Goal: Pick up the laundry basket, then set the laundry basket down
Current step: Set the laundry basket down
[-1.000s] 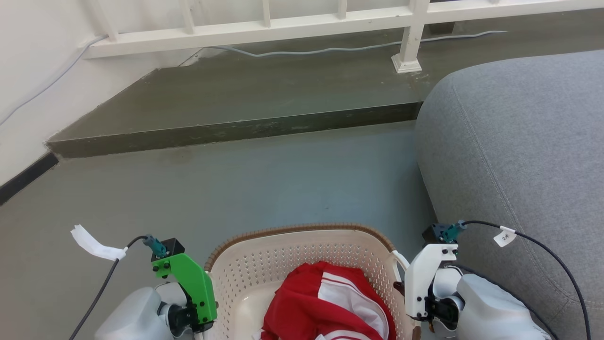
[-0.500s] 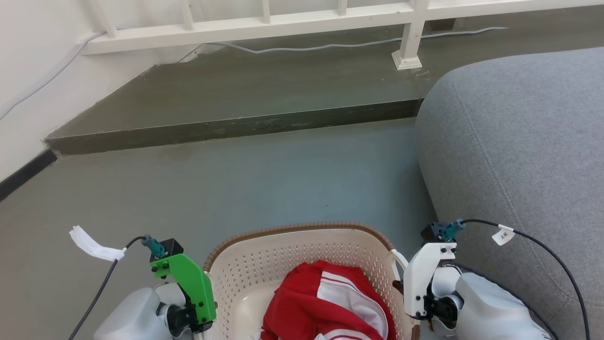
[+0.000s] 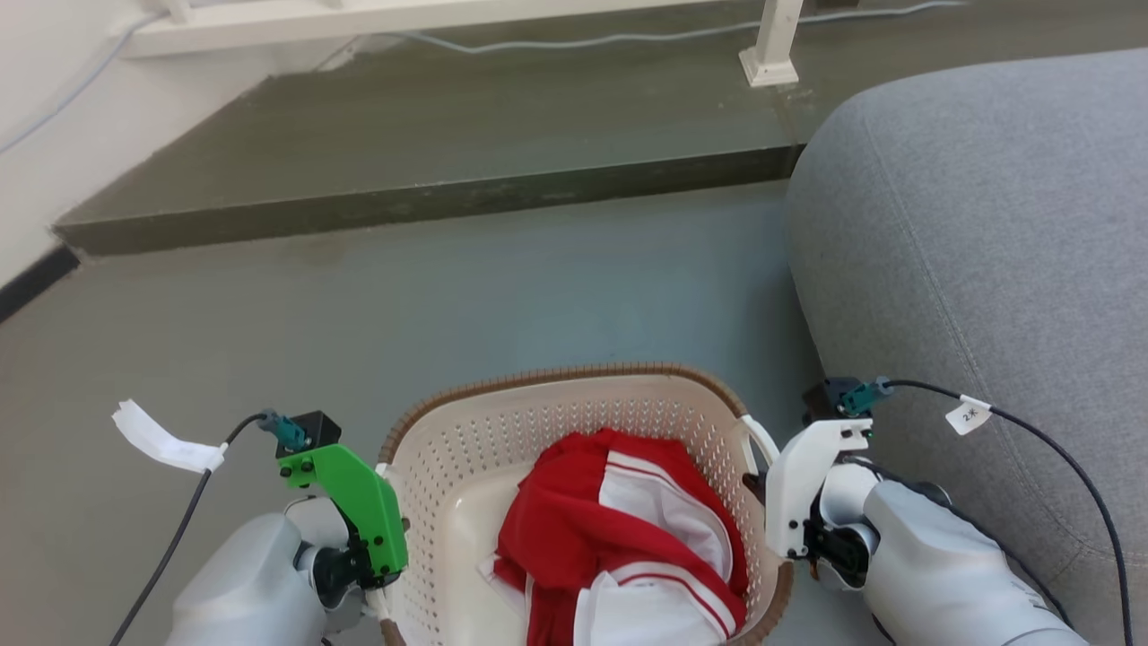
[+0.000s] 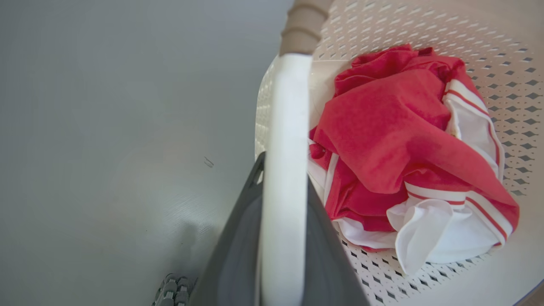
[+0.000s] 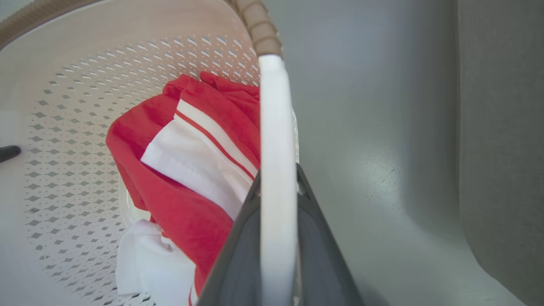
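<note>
Basket (image 3: 538,422), holding red-and-white clothes (image 3: 619,529), is between your arms, on or just over the floor (image 3: 538,287) (you cannot tell which), near the sofa (image 3: 987,224) and well apart from the step (image 3: 404,202). Your left gripper (image 4: 284,170) is clamped on the basket's left handle (image 4: 284,106), your right gripper (image 5: 278,174) on its right handle (image 5: 276,106).

Garment (image 3: 619,529) in laundry basket (image 3: 556,417), sofa (image 3: 987,224) rightward

I see: laundry basket (image 3: 538,422) matt perforated plastic; clothing (image 3: 574,538) soft cloth; floor (image 3: 448,296) smooth, slight sheen; sofa (image 3: 987,224) coarse fabric.
</note>
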You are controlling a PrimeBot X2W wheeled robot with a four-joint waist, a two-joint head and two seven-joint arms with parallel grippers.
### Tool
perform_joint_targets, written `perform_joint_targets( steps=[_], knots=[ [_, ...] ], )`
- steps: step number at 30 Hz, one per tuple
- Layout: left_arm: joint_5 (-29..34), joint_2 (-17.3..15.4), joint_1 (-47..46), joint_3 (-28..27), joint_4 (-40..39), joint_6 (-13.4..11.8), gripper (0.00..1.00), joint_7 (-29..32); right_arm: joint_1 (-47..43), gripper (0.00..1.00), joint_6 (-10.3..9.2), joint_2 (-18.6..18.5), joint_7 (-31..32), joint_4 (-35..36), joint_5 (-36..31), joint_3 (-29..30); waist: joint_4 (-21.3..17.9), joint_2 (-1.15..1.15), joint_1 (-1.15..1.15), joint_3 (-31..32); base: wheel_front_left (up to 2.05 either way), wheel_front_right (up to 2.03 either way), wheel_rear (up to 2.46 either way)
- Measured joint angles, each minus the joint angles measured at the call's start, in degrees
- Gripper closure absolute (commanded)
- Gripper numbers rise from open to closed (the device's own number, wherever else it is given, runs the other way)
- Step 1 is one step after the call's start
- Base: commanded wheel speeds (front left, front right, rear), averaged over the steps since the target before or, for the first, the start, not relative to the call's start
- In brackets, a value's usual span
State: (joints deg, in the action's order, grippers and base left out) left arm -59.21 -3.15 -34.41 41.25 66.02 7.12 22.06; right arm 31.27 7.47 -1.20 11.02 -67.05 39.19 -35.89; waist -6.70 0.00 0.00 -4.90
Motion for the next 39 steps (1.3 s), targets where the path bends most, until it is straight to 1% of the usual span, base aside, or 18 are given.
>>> perform_joint_targets(
  steps=[3,13,15,26,28,32,33,39],
  knots=[
    [0.36,0.01,-0.87,0.07,0.03,0.01,1.0,-0.98,0.85,1.0,-0.42,-0.16,-1.25,0.04,-0.54,-0.07,-0.01,0.0,0.0,-1.63,0.0,0.0,0.0],
    [2.22,-0.01,-4.28,0.86,-0.11,-0.01,1.0,-5.33,3.96,1.0,-0.58,-0.56,-6.14,0.57,-1.89,-0.53,0.34,0.0,0.0,-8.64,0.0,0.0,0.0],
    [2.7,-0.01,-4.88,1.04,-0.12,-0.01,1.0,-6.11,4.47,1.0,-0.93,-0.6,-7.14,0.64,-2.11,-0.81,0.46,0.0,0.0,-10.19,0.0,0.0,0.0],
    [3.53,0.04,-8.21,0.89,-0.36,-0.04,1.0,-10.89,7.92,1.0,-1.03,-1.2,-12.81,1.33,-4.05,-1.35,1.22,0.0,0.01,-19.02,0.0,0.0,0.0],
    [3.89,0.04,-9.12,0.91,-0.52,-0.05,1.0,-12.09,8.7,1.0,-1.48,-1.24,-13.79,1.44,-4.14,-1.36,1.4,0.0,0.01,-20.66,0.0,0.0,0.0],
    [4.58,0.02,-11.22,1.13,-0.98,-0.08,1.0,-14.16,10.59,1.0,-1.64,-1.54,-15.8,1.69,-4.49,-1.29,1.79,0.0,0.01,-23.93,0.0,0.0,0.0],
    [4.91,0.02,-11.74,1.19,-1.12,-0.09,1.0,-14.68,11.0,1.0,-2.07,-1.64,-16.31,1.79,-4.56,-1.27,1.91,0.0,0.02,-24.74,0.0,0.0,0.0],
    [6.98,0.11,-14.5,1.55,-1.51,-0.14,1.0,-17.15,13.29,1.0,-2.54,-2.07,-18.13,1.78,-4.97,-1.22,2.71,0.0,0.01,-29.68,0.0,0.0,0.0]
  ],
)
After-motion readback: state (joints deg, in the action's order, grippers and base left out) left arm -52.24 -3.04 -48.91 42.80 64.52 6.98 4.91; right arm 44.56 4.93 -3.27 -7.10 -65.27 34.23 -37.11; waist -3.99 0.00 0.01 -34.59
